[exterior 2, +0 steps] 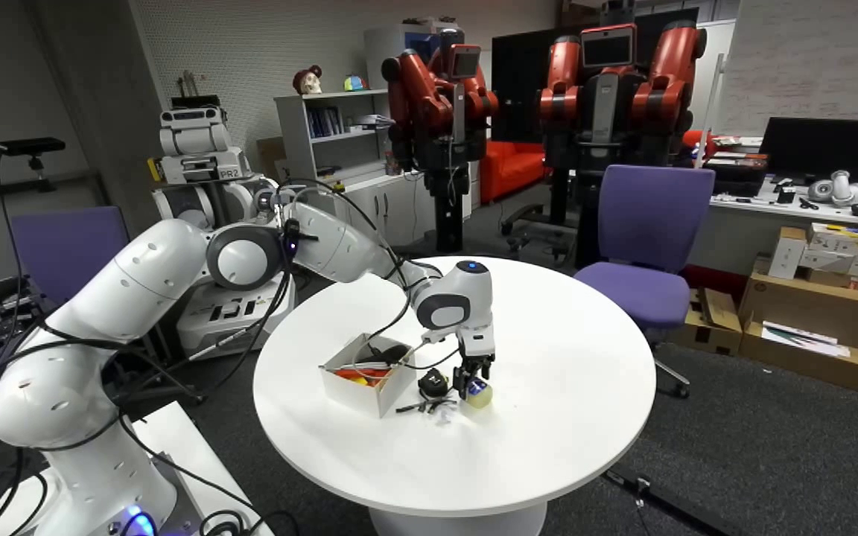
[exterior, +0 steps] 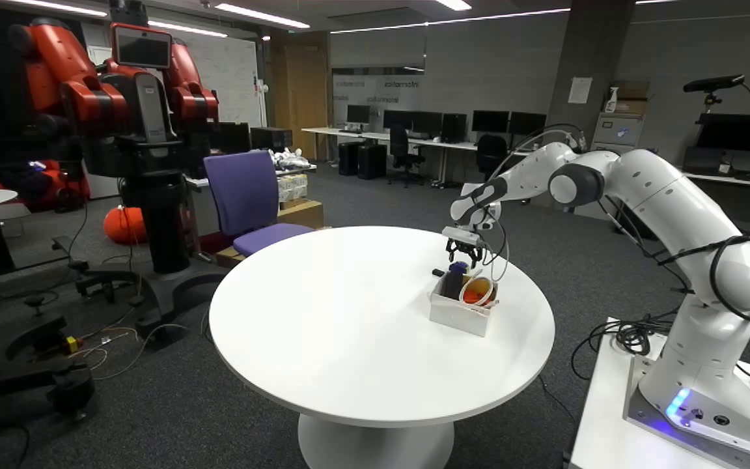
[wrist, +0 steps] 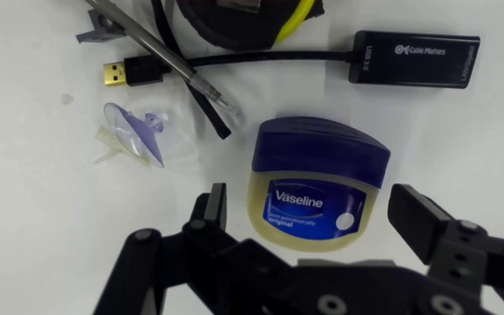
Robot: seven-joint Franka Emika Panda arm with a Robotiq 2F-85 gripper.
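My gripper (wrist: 308, 192) is open, its black fingers (wrist: 418, 214) standing left and right of a Vaseline jar (wrist: 309, 210) in the wrist view. A gap shows on either side of the jar, so nothing is gripped. The jar has a dark blue lid and a pale yellow body with a blue label. In an exterior view the gripper (exterior 2: 474, 376) is low over the table, right at the jar (exterior 2: 480, 397). A black USB adapter (wrist: 414, 60), a grey pen (wrist: 155, 46), a clear suction cup (wrist: 134, 133) and a black-and-yellow round object (wrist: 234, 26) lie beyond the jar.
A white box (exterior: 458, 316) holding a dark item, orange things and a pale cable stands beside the gripper on the round white table (exterior 2: 548, 447). Cables hang along the arm. A purple chair (exterior 2: 645, 246) stands near the table's edge.
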